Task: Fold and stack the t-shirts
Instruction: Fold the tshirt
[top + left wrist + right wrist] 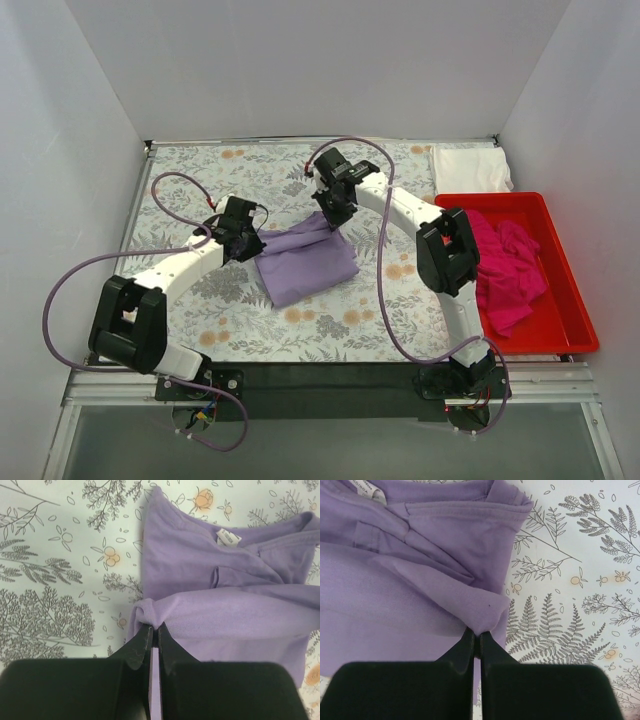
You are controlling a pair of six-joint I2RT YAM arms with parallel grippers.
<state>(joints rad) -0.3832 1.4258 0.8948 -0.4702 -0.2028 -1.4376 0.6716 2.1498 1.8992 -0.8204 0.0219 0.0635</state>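
The lavender t-shirt lies partly folded in the middle of the table. My left gripper is shut on its left edge; the left wrist view shows the fabric pinched between the closed fingertips. My right gripper is shut on the shirt's far right corner; the right wrist view shows the cloth pinched at the tips. The magenta t-shirt lies crumpled in the red bin. The white t-shirt lies folded at the back right.
The floral tablecloth covers the table. White walls close in the left, back and right sides. The red bin stands along the right edge, next to the right arm's elbow.
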